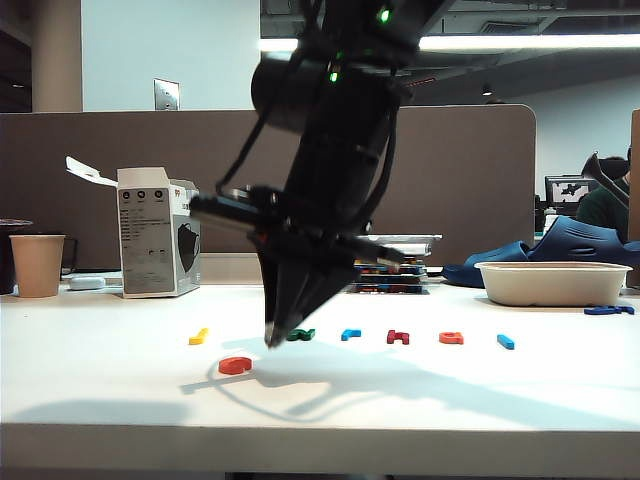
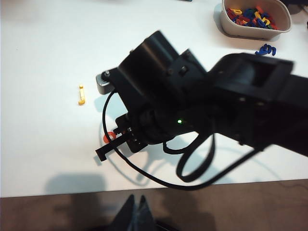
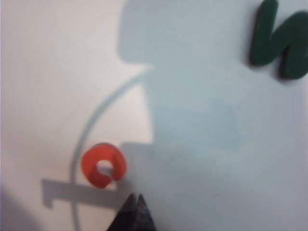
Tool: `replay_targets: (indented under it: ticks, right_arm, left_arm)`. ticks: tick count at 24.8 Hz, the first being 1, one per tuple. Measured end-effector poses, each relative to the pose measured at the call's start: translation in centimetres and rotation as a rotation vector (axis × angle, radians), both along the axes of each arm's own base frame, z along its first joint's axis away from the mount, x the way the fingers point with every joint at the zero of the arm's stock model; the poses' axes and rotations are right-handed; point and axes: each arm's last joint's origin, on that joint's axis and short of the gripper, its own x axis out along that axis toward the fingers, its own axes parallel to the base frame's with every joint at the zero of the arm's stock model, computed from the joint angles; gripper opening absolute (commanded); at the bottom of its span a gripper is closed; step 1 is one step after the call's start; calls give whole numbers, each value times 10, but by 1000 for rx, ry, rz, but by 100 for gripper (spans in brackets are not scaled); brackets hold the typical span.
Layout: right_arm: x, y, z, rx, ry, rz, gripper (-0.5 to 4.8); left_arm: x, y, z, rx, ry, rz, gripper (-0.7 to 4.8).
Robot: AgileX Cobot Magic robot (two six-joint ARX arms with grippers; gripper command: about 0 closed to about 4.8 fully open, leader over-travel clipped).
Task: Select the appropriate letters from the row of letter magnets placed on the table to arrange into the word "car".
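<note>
exterior view: the right end effector (image 1: pixel 272 340) hangs tip-down over the white desk (image 1: pixel 100 390), its fingers pressed together to a point with nothing between them. the tip is just above the surface, beside and slightly behind the orange "c" (image 1: pixel 235 365), which lies alone in front of the row. behind it the row runs across the desk: a yellow letter (image 1: pixel 198 337), a green letter (image 1: pixel 301 335) partly hidden by the end effector, a light blue letter (image 1: pixel 350 334), a dark red letter (image 1: pixel 398 337), an orange "a" (image 1: pixel 451 338) and a light blue bar-shaped letter (image 1: pixel 506 342). a paper cup (image 1: pixel 38 265) and a grey box (image 1: pixel 157 245) stand at the back left; a pale bowl (image 1: pixel 552 283) sits at the back right with a navy-blue piece (image 1: pixel 610 310) beside it.

left wrist view: the left end effector (image 2: pixel 135 211) shows closed fingertips off the desk's front edge, holding nothing. the right arm (image 2: pixel 192 110) fills the middle; a bit of the orange "c" (image 2: pixel 109 137) peeks beneath it, and the yellow letter (image 2: pixel 82 95) lies well apart.

right wrist view: the right end effector (image 3: pixel 133 214) has its tips shut together, just beside the orange "c" (image 3: pixel 103 165) without touching it. the green letter (image 3: pixel 279 41) lies well apart.
</note>
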Motion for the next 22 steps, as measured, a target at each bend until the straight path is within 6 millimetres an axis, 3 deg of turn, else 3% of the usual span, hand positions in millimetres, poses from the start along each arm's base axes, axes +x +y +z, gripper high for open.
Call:
replay_targets:
  ticks: [6, 16, 19, 22]
  right_arm:
    - [-4, -3, 21, 45, -24, -33, -1]
    - [-10, 5, 22, 83, 18, -136, 5]
    - [-9, 7, 23, 111, 20, -193, 91]
    - [-10, 9, 24, 127, 27, -224, 118]
  left_arm:
    - [0, 0, 0, 0, 0, 0, -5]
    - [0, 0, 0, 0, 0, 0, -6]
    - [0, 0, 0, 0, 0, 0, -6]
    - [0, 0, 0, 0, 0, 0, -6]
